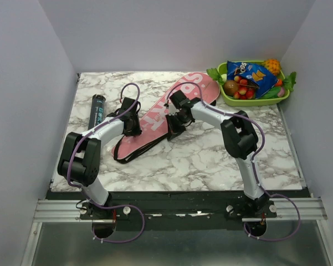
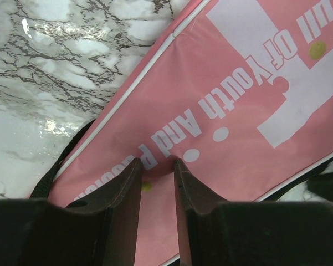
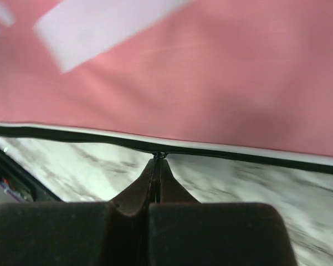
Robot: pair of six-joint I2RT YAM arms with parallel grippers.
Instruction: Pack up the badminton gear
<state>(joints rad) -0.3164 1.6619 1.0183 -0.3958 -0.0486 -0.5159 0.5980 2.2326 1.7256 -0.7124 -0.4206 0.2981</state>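
Racket bag (image 3: 210,72) blurred — speck (image 3: 161,154) at the right claw (image 3: 157,162) unidentifiable.

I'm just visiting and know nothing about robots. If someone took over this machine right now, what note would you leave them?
Left gripper: partly closed, fingers resting on the pink bag.
Right gripper: shut, tips at a small pull on the bag's black zip line.
Things: the bag lies diagonally on the table. The dark tube lies to its left, outside it. No rackets or shuttlecocks are in view.
Done: how far the zip is closed cannot be told.
Left: probably finish the zip and pack the tube. Leave the green tray alone.
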